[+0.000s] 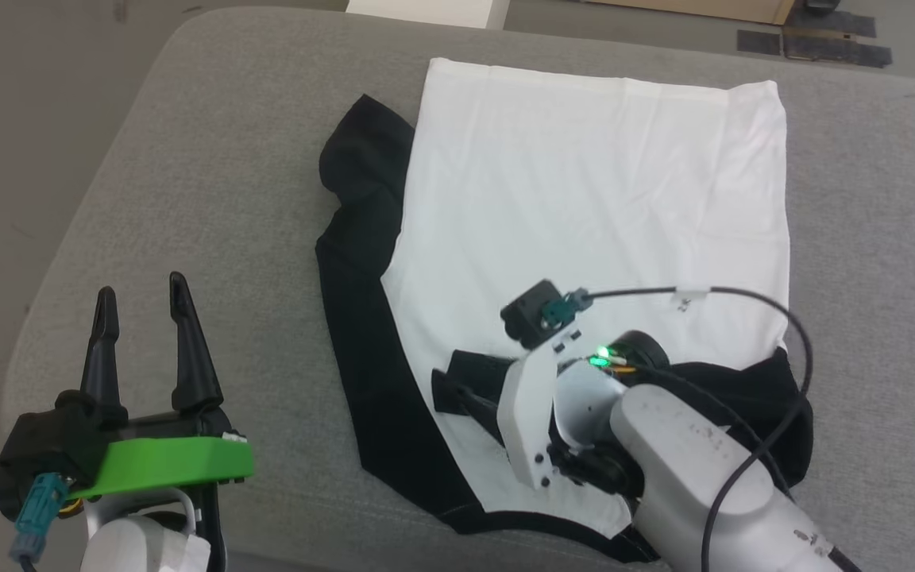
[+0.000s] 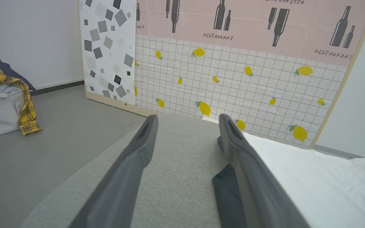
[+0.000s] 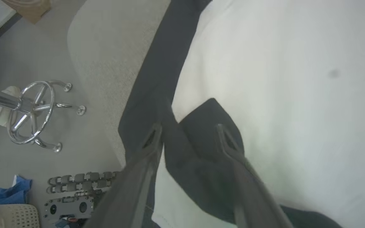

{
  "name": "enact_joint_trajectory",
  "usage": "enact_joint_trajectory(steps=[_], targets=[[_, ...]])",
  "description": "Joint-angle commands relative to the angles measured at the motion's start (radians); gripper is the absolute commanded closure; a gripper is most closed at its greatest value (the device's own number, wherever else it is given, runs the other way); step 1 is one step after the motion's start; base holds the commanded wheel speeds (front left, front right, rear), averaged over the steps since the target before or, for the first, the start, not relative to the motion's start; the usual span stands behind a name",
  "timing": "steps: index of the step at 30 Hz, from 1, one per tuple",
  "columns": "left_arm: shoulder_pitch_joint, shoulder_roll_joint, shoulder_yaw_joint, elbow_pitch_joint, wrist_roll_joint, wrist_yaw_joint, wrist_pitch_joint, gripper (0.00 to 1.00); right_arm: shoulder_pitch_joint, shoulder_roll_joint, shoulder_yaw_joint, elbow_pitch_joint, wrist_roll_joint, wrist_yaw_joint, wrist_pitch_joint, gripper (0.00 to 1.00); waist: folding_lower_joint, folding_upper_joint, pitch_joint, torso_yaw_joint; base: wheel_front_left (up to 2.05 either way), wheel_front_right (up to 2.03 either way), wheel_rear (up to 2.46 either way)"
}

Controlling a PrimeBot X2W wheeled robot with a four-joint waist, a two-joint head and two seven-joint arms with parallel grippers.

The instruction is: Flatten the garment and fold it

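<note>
Over the garment [image 1: 584, 183] — seemingly touching, fingertips [image 3: 155, 139] blurred — right tool [image 3: 190, 136] parted; left tool [image 1: 142, 298] wide.

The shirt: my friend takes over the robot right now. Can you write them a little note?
Left end effector: open, empty, over the grey cushion beside the garment.
Right end effector: open, over a black sleeve tip laid on the white body.
Done: body spread fairly flat.
To do: fold in the rumpled other sleeve, then fold the body.

Garment [image 1: 584, 175] wht w/ blk sleeves; surface [image 1: 187, 159] grey; panel [image 2: 233, 88] lemon-print.
</note>
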Motion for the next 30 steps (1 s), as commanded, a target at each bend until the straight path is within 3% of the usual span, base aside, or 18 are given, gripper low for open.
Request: enact_joint_trajectory(steps=[1,7,16,22,30], targets=[[-0.009,-0.002,0.001,0.007,-0.014,-0.001,-0.004,0.0,-0.022,0.0,-0.005,-0.027,0.046,-0.002,-0.013,0.0,0.0001,0.0,-0.015,-0.018,0.0,0.0,0.0],[-0.005,-0.002,0.005,0.02,-0.008,-0.009,-0.004,0.0,-0.09,-0.012,-0.11,-0.13,0.1,-0.002,-0.018,0.0,0.0001,0.0,-0.04,-0.063,0.0,0.0,0.0],[-0.005,-0.002,0.002,0.036,-0.004,-0.017,-0.004,0.0,-0.059,-0.096,-0.516,-0.25,0.037,-0.002,-0.108,0.0,0.0001,0.0,-0.056,-0.108,0.0,0.0,0.0],[-0.009,-0.002,0.0,0.044,-0.008,-0.014,-0.004,0.0,0.049,-0.099,-0.776,-0.299,-0.045,-0.002,-0.131,0.0,0.0001,0.0,-0.047,-0.129,0.0,0.0,0.0],[-0.069,-0.002,-0.031,0.113,-0.055,-0.025,0.004,0.0,0.131,-0.062,-0.966,-0.391,-0.115,-0.002,-0.079,0.0,0.0001,0.0,0.014,-0.14,0.0,0.0,0.0]])
